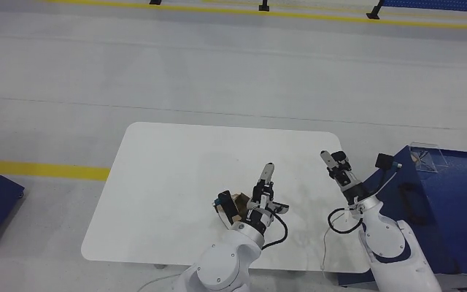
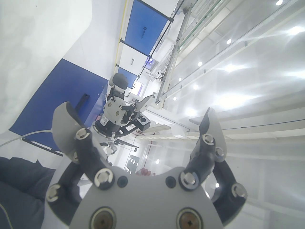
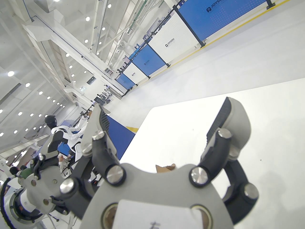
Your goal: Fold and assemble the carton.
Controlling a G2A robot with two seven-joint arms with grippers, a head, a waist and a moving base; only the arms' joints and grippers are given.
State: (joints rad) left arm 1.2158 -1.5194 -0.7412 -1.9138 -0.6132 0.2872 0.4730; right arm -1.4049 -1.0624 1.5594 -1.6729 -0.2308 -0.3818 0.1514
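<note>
brown carton (image 1: 232,210) near middle of table (image 1: 168,182), tucked beside left wrist. left gripper (image 2: 137,113) at 1 o'clock of it, spread wide, grasping nothing. farther toward 3 o'clock, right gripper (image 3: 164,107) likewise released.

Brown cardboard carton (image 1: 234,209) on white rounded table (image 1: 182,168), near its middle, just left of left gripper (image 2: 136,110); right gripper (image 1: 333,157) well apart, further right.

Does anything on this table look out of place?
Yes. The carton is tucked close beside the left arm, partly hidden by it, while the left hand and the right hand are open, empty and tilted upward.
</note>
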